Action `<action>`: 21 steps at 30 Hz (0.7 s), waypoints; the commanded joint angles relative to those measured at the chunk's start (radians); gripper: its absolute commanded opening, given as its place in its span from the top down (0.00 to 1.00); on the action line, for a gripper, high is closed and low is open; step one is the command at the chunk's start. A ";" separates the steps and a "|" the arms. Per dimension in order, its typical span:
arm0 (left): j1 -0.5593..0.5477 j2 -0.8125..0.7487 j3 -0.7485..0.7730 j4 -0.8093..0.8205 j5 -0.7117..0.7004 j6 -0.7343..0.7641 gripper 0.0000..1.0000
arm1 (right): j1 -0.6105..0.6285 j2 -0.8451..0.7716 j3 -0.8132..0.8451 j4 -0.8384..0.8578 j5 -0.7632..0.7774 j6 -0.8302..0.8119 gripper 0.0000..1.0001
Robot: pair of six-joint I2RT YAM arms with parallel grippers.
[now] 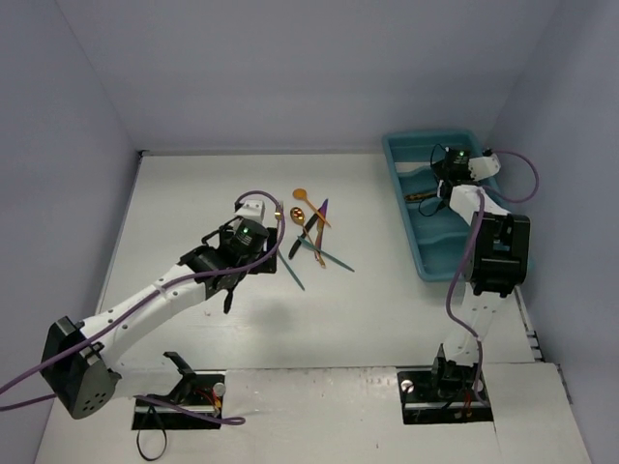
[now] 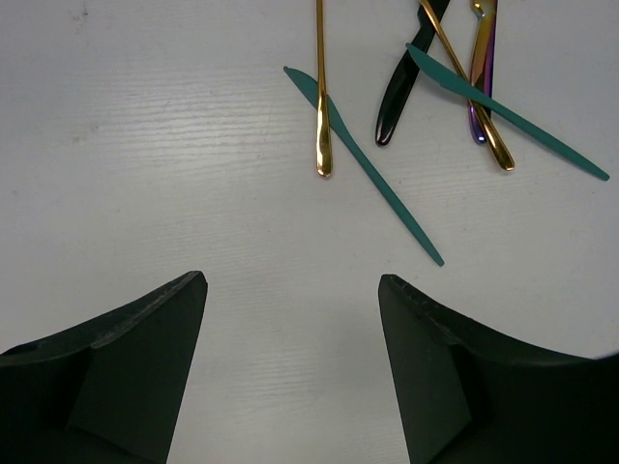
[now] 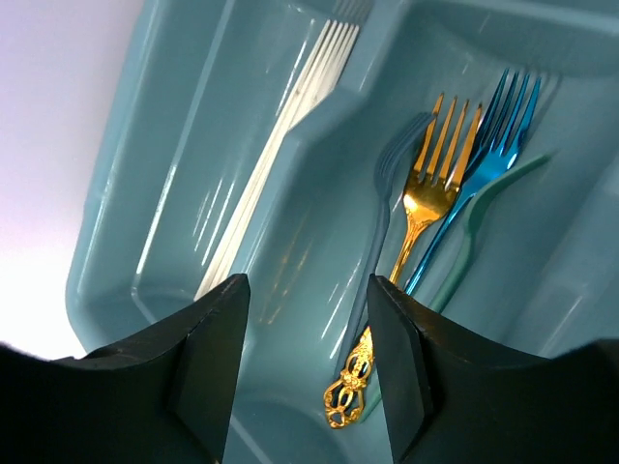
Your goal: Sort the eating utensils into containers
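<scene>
left arm point(image 1: 145, 300): stretched low and diagonally over the tabletop point(image 2: 145, 145) | left gripper point(image 2: 290, 280): spread wide, empty, just short of the loose utensils point(image 2: 322, 126) | right arm point(image 1: 498, 251): reared up, wrist bent over the tray point(image 3: 126, 193) | right gripper point(image 3: 308, 280): parted, empty, above the gold fork point(image 3: 426, 193) lying among other forks in one compartment

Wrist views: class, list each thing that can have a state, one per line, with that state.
left gripper, open, empty, above the table.
right gripper, open, empty, over the tray.
tray, partly filled with forks.
gold fork, lying flat in the tray.
nearer teal knife, lying loose on the table.
</scene>
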 commanded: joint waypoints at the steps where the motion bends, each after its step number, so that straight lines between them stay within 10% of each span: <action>1: 0.009 0.093 0.110 0.029 0.013 0.016 0.31 | -0.004 -0.193 -0.013 0.043 -0.060 -0.114 0.50; 21: 0.238 0.718 0.619 0.047 0.179 0.122 0.45 | 0.079 -1.042 -0.529 -0.125 -0.257 -0.248 0.47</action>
